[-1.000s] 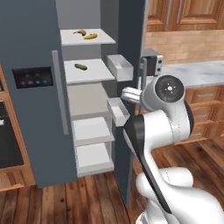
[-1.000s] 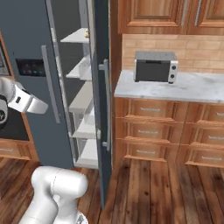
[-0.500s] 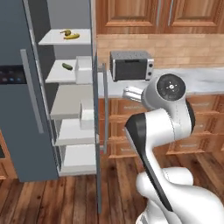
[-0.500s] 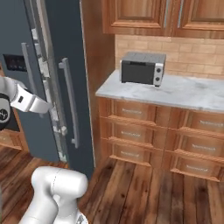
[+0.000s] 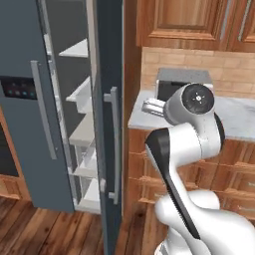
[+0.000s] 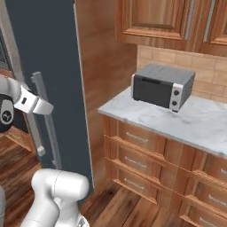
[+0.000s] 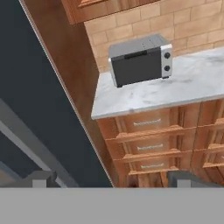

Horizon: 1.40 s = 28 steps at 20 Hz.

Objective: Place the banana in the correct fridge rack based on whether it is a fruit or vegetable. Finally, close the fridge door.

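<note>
The fridge door is a tall slate-grey panel standing ajar, its outer face and long grey bar handle turned toward me. In the left base view the door shows nearly edge-on, with white shelves in the gap beside it. The fridge rack is the highest of these, seen as a thin white sliver. The banana is hidden from here. My gripper is open, with nothing between its tips. It hangs to the right of the door's outer face, at about handle height.
A marble counter over wooden drawers runs right of the fridge, with a grey toaster oven on it and wooden wall cabinets above. The fridge's other door, with its control panel, is shut at the left. The floor is wood.
Both base views have swung right, so the camera has moved. The fridge interior has slid to the left and the door's outer face and the counter now show. The gripper stays open.
</note>
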Available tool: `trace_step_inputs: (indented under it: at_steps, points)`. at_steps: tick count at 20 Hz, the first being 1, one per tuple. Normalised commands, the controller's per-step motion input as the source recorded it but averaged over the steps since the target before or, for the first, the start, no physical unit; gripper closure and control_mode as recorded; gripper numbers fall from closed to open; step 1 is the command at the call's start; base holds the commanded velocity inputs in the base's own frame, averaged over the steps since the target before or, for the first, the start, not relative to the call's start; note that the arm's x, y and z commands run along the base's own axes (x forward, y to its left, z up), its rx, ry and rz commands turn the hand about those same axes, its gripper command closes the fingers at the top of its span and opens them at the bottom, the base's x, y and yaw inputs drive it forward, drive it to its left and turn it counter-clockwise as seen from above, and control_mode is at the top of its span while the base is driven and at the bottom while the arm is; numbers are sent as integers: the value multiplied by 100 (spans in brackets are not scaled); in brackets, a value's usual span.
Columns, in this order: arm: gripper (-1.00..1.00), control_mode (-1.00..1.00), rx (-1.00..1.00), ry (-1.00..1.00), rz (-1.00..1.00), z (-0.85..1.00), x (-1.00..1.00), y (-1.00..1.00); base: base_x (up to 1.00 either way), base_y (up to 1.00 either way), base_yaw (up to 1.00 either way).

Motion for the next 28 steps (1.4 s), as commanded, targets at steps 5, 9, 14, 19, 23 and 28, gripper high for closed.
trace_step_inputs:
  at_steps: [5,9,14,19,23,28]
  points:
    - [-100,100,0,0,0,0,0,0,57,-65,55]
    - [-100,100,0,0,0,0,0,0,47,-80,52]
    - [-100,100,0,0,0,0,0,0,37,-46,61]
    - [-100,100,0,0,0,0,0,0,20,-45,52]
    - [-100,100,0,0,0,0,0,0,45,-50,39]
    - [-100,100,0,0,0,0,0,0,49,-21,26]
